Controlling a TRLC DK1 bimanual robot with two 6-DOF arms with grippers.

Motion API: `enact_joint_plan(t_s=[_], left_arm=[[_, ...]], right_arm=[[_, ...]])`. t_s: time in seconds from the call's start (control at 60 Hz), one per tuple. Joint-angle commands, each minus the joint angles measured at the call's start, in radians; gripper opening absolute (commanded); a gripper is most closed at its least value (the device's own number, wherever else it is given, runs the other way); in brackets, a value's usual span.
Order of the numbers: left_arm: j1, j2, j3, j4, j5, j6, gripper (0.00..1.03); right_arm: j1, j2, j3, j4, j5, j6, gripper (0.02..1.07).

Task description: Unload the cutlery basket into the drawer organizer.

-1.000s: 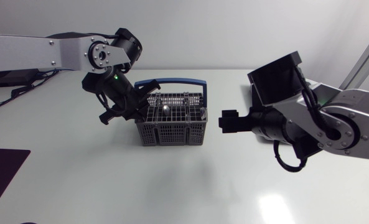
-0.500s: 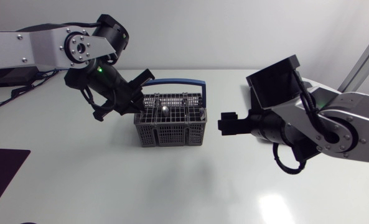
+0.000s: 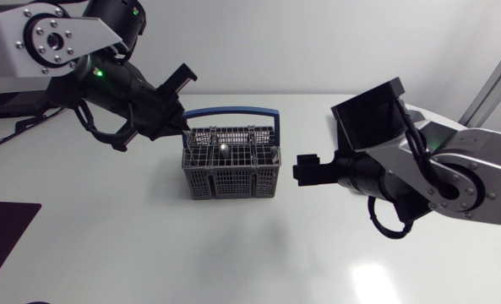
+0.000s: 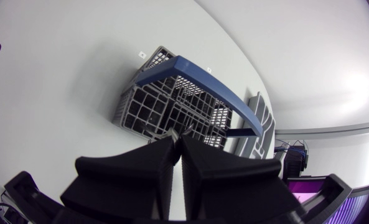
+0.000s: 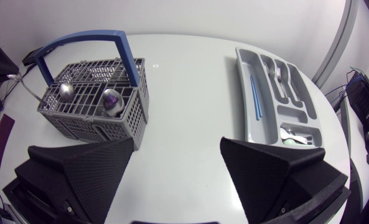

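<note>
The grey cutlery basket [image 3: 231, 173] with a blue handle [image 3: 233, 111] stands mid-table; spoons [image 5: 66, 90] stick up in it. My left gripper [image 3: 178, 128] hangs above the basket's left end, shut on a thin silver piece of cutlery [image 5: 23, 85] that slants down toward the basket. In the left wrist view only its tip [image 4: 170, 132] shows at that gripper [image 4: 177, 138]. My right gripper [image 3: 305, 169] stands open and empty just right of the basket [image 5: 94, 112]. The grey drawer organizer [image 5: 305, 109] lies beyond, at the right, with a blue stick [image 5: 254, 93], forks [image 5: 280, 78] and a spoon [image 5: 290, 134] in it.
A dark purple mat [image 3: 1, 232] lies at the table's front left corner. Cables and a black box [image 3: 13, 105] sit at the back left. My right arm [image 3: 427, 169] covers the organizer in the head view.
My left arm has risen from the basket's left corner, drawing the thin cutlery piece up with it. The right arm has barely moved.
</note>
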Motion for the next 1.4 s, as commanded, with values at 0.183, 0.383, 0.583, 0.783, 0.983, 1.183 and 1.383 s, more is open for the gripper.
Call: enact_joint_plan(t_s=[0.183,0.383,0.583,0.783,0.983,1.183,1.383], left_arm=[[0.000,-0.092,-0.041,0.007,0.036,-0.020,0.04],[-0.011,-0.158,-0.043,0.009,0.057,-0.016,0.04],[-0.044,-0.183,-0.045,0.006,0.089,-0.028,0.04],[-0.083,-0.127,-0.046,0.013,0.220,-0.040,0.04],[-0.100,-0.046,-0.025,0.027,0.366,-0.079,0.04],[-0.123,0.031,0.031,0.023,0.450,-0.126,0.04],[-0.130,0.069,0.061,0.015,0.484,-0.154,0.04]], right_arm=[[0.028,-0.086,-0.077,0.121,-0.009,-0.112,1.02],[0.028,-0.139,-0.068,0.107,-0.093,-0.213,1.02],[0.043,-0.200,-0.033,0.042,-0.169,-0.325,1.02],[0.073,-0.221,0.021,-0.030,-0.278,-0.384,1.02],[0.043,-0.228,0.012,-0.011,-0.437,-0.417,1.02],[0.005,-0.163,0.045,0.019,-0.578,-0.433,1.02],[0.004,-0.093,0.062,0.058,-0.638,-0.514,1.02]])
